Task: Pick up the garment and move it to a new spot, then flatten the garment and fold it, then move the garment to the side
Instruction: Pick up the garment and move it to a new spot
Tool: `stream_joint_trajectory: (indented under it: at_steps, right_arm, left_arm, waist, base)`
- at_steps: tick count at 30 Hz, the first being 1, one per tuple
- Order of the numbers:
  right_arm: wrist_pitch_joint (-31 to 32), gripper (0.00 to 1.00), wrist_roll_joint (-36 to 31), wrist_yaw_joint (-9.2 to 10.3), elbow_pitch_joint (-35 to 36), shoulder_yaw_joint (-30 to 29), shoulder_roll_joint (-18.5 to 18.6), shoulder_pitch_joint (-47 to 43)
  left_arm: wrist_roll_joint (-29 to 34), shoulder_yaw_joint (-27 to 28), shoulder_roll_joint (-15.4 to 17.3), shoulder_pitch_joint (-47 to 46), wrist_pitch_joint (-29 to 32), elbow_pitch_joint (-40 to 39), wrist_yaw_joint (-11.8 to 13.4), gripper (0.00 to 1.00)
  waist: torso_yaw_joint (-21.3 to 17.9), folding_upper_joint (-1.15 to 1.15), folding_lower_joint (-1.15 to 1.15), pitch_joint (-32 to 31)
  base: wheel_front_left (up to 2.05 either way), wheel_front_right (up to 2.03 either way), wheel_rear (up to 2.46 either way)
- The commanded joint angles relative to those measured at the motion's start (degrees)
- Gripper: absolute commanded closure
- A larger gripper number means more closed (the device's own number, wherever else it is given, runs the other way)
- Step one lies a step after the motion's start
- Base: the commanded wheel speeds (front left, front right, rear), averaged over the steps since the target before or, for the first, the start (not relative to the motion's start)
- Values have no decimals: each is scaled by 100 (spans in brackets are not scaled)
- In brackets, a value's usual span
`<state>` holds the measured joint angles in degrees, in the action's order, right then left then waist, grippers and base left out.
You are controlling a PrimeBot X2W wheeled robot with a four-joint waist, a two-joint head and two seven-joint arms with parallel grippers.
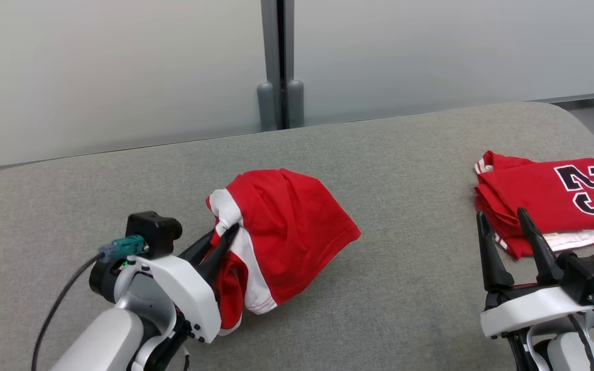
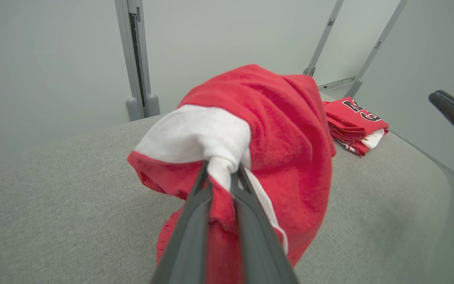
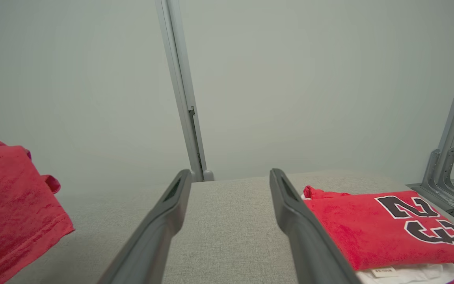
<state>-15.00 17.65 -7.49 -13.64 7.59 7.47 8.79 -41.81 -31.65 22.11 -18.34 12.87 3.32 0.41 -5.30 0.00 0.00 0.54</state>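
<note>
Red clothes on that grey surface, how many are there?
2. One crumpled red garment is near the middle, pinched by the left hand. One folded red jersey numbered 23 lies at the right edge, near the open right hand; its layers may hide another piece.

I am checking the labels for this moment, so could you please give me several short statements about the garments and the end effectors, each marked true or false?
1. The left end effector is clamped on the crumpled garment. True.
2. The right end effector grips the folded jersey. False: it is open, with nothing between its fingers.
3. The folded jersey shows the number 23. True.
4. The crumpled garment is spread flat on the grey surface. False: it is bunched up in a heap.
5. The two garments touch each other. False: bare grey surface lies between them.
</note>
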Motion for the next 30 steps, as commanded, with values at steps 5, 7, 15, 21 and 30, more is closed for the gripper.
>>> stream_joint_trajectory:
  at_steps: [5, 7, 15, 21, 30]
  right_arm:
    - [-25, 0, 42, -1, 5, 16, 75, -7]
    - [-25, 0, 50, -1, 3, 18, 79, 2]
    - [-25, 0, 41, -1, -47, 19, 87, -31]
    - [-25, 0, 18, -1, -73, -30, 82, -92]
    - [-25, 0, 62, -1, 22, -75, 113, -173]
  left_arm:
    - [409, -305, -299, 216, -593, 718, 86, 100]
    - [430, -344, -382, 238, -690, 895, 61, 100]
    - [565, -726, -916, 143, -1286, 2342, -288, 0]
    - [655, -711, -1006, -67, -1671, 2602, -351, 0]
    - [698, -186, -443, 80, -2164, 1627, 162, 0]
  waist:
    - [-345, 0, 0, 78]
    - [-371, 0, 0, 86]
    - [-392, 0, 0, 96]
    - [-226, 0, 0, 26]
    - [38, 0, 0, -119]
  base:
    - [0, 0, 0]
    - [0, 0, 0]
    - [0, 0, 0]
    - [0, 0, 0]
    - [0, 0, 0]
